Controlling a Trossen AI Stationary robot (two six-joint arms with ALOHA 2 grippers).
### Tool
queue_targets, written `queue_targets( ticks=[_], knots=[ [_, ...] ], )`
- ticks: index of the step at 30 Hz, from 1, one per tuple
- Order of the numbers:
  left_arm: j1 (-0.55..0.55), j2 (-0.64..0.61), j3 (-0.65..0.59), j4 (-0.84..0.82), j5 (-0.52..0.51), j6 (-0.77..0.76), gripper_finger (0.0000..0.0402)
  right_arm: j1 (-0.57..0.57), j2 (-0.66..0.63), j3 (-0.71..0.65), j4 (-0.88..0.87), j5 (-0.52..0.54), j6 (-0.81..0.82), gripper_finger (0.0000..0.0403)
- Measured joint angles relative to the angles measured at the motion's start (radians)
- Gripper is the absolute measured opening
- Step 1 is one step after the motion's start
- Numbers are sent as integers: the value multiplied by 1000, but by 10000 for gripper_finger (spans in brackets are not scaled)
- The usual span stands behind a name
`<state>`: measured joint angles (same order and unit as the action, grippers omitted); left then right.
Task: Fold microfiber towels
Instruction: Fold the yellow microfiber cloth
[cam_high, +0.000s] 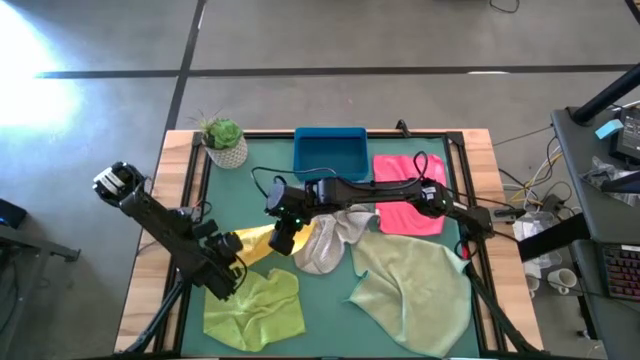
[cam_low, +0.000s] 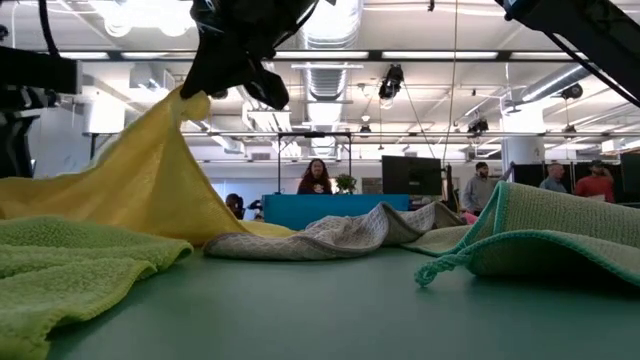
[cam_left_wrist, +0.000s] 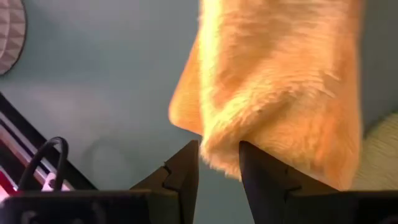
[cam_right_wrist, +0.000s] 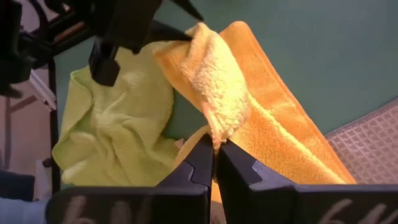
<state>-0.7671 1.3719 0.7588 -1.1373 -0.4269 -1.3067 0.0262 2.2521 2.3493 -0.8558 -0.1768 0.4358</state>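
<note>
Yellow towel (cam_high: 262, 241) lifted off desk (cam_high: 330, 305), pinched by the right end effector (cam_right_wrist: 216, 152) only, lime towel (cam_right_wrist: 118, 118) just beyond; fold starting, next needs edges aligned.

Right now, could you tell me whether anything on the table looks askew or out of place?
Mostly the towels: the grey towel, lime green towel and sage green towel lie rumpled, the sage one with a corner turned over. The yellow towel hangs from the right tool. The pink towel lies flat.
</note>
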Motion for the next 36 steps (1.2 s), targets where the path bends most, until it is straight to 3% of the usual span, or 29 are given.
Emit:
queue_targets(
  ticks=[10,19,24,36],
  knots=[
    [22,-177,-70,5,9,3,99,0,1,0,0,22,57,8],
    [20,-323,-62,152,141,-53,99,-4,1,0,2,22,65,8],
    [19,-283,-62,245,142,-76,99,-8,1,0,4,22,64,8],
    [19,-51,-12,229,138,-130,99,-14,1,0,4,13,41,8]
  ],
)
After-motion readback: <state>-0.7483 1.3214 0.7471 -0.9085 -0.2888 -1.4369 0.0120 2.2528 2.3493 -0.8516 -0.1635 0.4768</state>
